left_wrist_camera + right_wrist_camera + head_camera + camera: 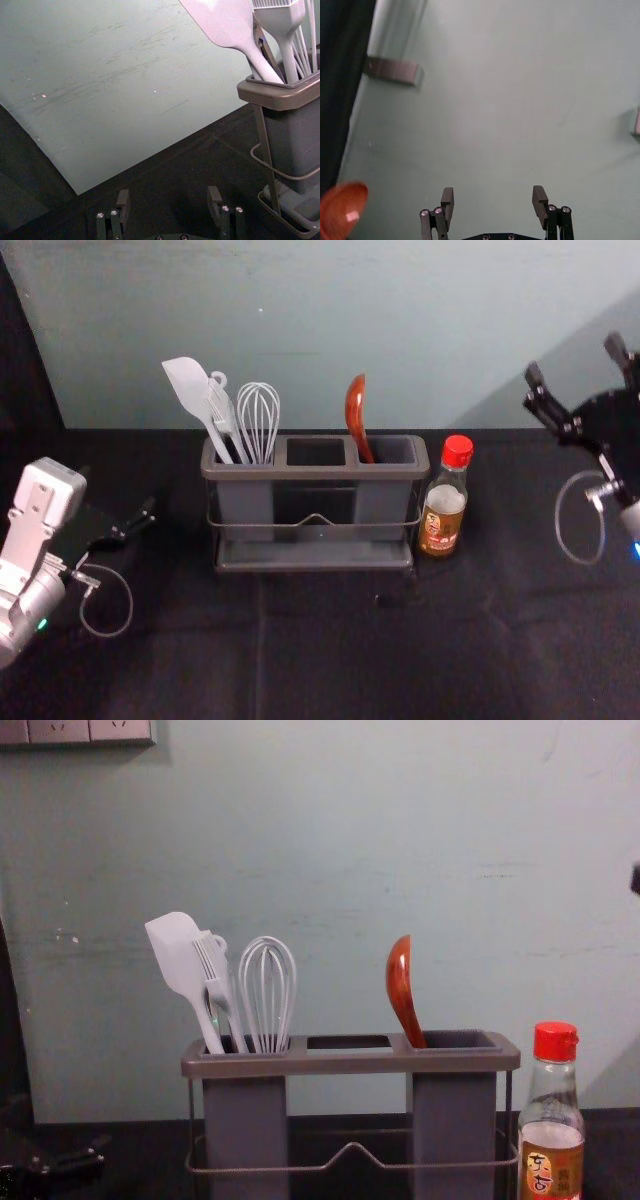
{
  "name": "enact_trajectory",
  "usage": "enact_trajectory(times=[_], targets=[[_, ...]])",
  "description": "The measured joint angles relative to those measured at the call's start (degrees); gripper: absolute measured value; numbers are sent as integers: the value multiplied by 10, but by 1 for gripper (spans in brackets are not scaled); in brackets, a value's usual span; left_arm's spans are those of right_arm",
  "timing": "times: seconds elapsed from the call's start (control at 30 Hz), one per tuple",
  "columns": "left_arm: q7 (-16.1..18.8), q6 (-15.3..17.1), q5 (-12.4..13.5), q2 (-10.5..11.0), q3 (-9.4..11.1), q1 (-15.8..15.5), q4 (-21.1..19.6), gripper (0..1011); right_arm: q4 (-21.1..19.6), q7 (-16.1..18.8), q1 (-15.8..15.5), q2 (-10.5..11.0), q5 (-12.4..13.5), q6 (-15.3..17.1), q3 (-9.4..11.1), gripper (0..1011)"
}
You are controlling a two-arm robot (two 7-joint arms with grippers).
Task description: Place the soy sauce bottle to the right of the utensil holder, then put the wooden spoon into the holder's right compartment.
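The wooden spoon [355, 410] leans in the utensil holder's [313, 473] right compartment, the soy sauce bottle [443, 510] just right of the holder. Well off to the spoon's right hangs the right gripper [573, 355], spread wide; the left gripper [117, 490], wide too, sits off left. The chest view adds wall sockets [90, 730] the head view misses.

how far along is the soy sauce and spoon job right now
Both placements look done: the soy sauce bottle stands to the right of the utensil holder, and the wooden spoon leans in its right compartment. Nothing is in hand: the left gripper and right gripper are open and empty. Nothing seems left to place.
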Motion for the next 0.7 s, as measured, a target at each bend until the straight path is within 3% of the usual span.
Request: enact_trajectory(times=[0.27, 0.4, 0.47, 0.7], targets=[[0, 0, 0, 0, 0, 0, 0, 1011, 90, 0, -2, 13, -17, -3, 3, 1002], [0, 0, 0, 0, 0, 0, 0, 1011, 113, 0, 1, 13, -20, -7, 1, 1002], [0, 0, 0, 0, 0, 0, 0, 1011, 151, 0, 6, 11, -23, -11, -4, 1003], [0, 0, 0, 0, 0, 0, 0, 1011, 162, 1, 9, 9, -24, 1, -8, 1002]])
